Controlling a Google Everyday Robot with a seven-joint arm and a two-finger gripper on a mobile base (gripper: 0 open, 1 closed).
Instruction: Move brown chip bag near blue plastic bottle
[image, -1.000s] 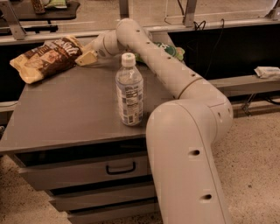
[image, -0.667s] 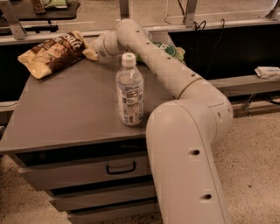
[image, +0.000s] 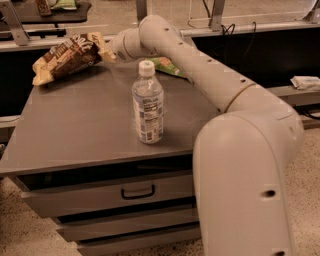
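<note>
While the gripper (image: 106, 50) clamps the brown chip bag (image: 67, 56) by its end, the blue plastic bottle (image: 147, 102) stands well apart, green snack bag (image: 167, 66) behind the arm (image: 205, 75).

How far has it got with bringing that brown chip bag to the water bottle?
Done: the claw grips the chip bag by one end, at the back left corner of the cabinet top. In hand: the bag's gripped end looks lifted. Left: carrying it to the upright water bottle, well apart near the front, and setting it down beside it.
</note>
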